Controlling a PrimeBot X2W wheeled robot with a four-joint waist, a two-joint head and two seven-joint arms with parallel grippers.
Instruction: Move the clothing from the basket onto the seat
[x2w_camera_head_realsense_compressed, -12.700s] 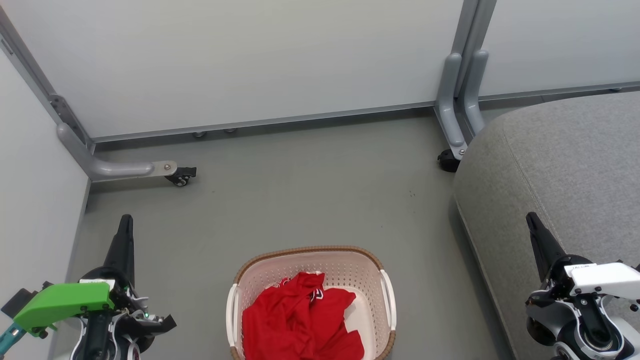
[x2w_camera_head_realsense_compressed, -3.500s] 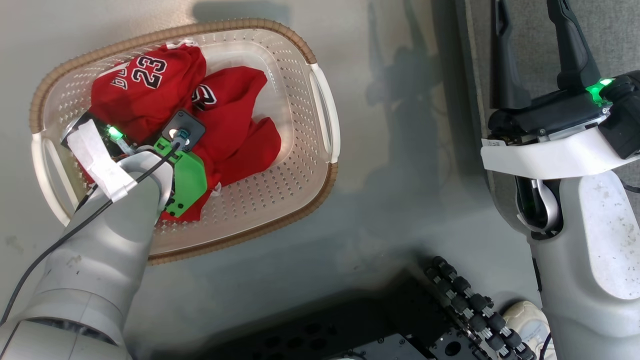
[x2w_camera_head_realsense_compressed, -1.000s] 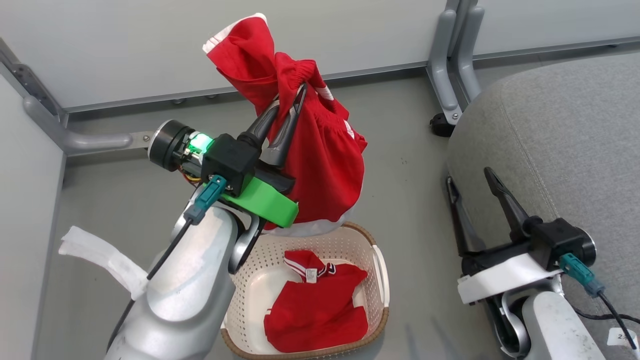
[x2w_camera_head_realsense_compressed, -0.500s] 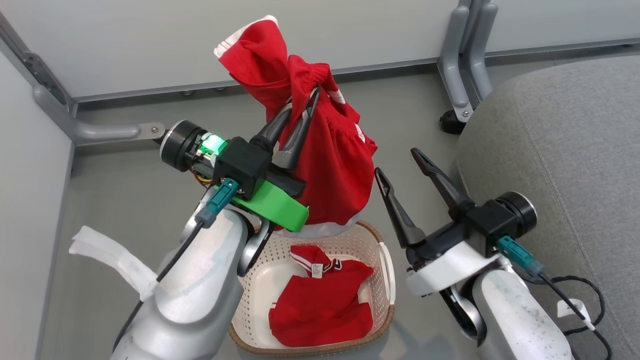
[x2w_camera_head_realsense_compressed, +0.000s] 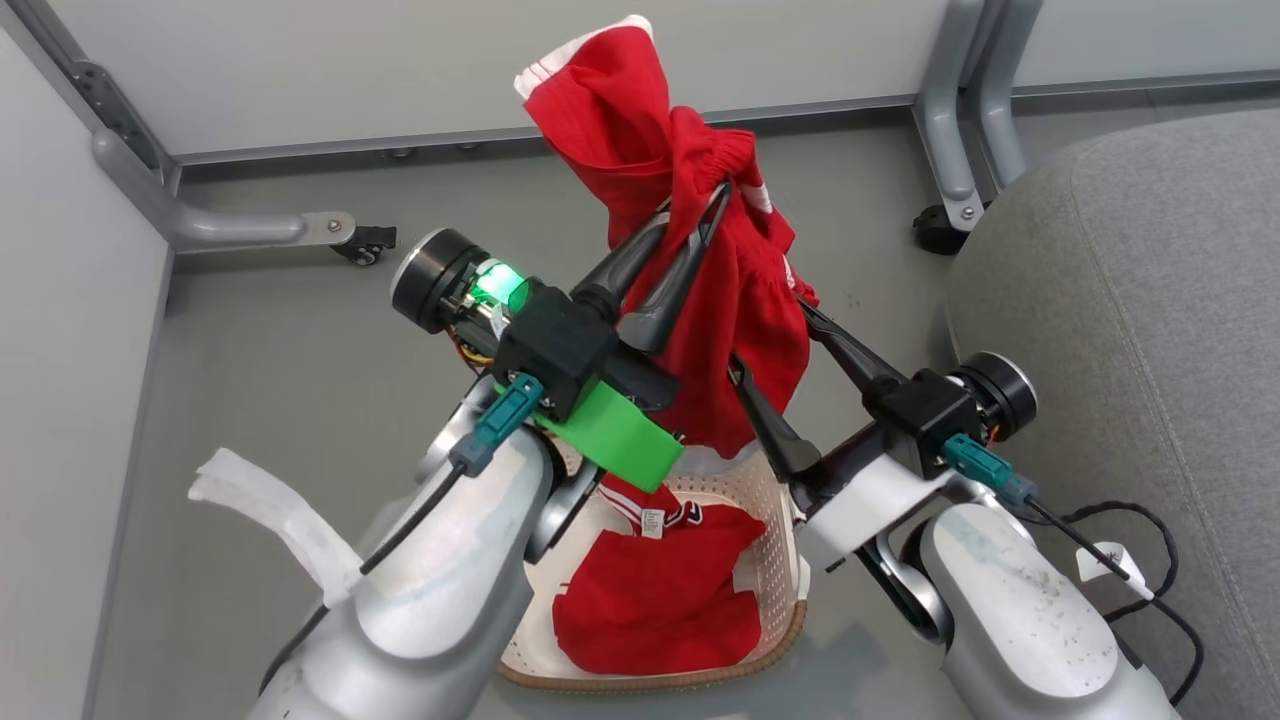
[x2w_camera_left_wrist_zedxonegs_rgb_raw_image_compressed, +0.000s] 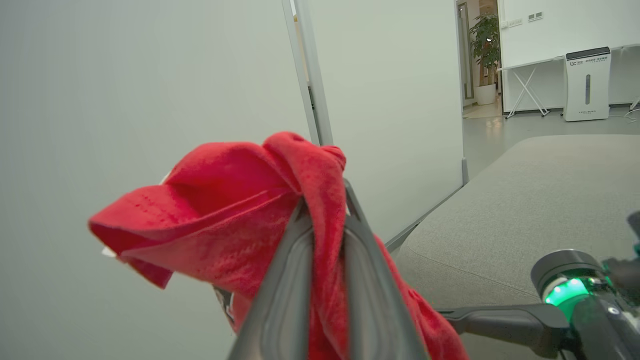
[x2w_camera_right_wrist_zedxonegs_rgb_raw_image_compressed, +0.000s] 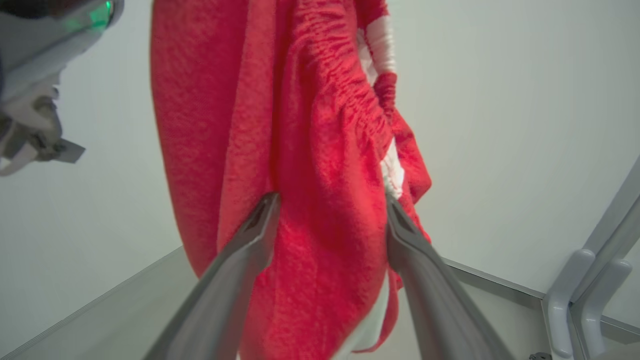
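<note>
Left gripper (x2w_camera_head_realsense_compressed: 705, 195): fingers pressed together on a fold of one red garment (x2w_camera_head_realsense_compressed: 740, 290), near its gathered waistband. It is held high, above the basket (x2w_camera_head_realsense_compressed: 720, 682), with most of the cloth hanging free below the pinch.

Right gripper (x2w_camera_head_realsense_compressed: 768, 333): fingers spread, one on each side of the hanging cloth (the right wrist view shows red fabric between them). Whether either finger touches the cloth cannot be told.

Second garment (x2w_camera_head_realsense_compressed: 660, 600): lying crumpled on the basket floor.

Seat (x2w_camera_head_realsense_compressed: 1150, 300): to the robot's right, well apart from the held garment and bare where visible.

Step in hand, as judged: first garment lifted out, carry not yet made, right gripper placed to take over the garment from the left.

Next move calls for closing the right fingers on the cloth, to take it over. The left gripper then lets go, and the right arm takes the garment over the seat and releases it, keeping the trailing hem off the basket rim.
</note>
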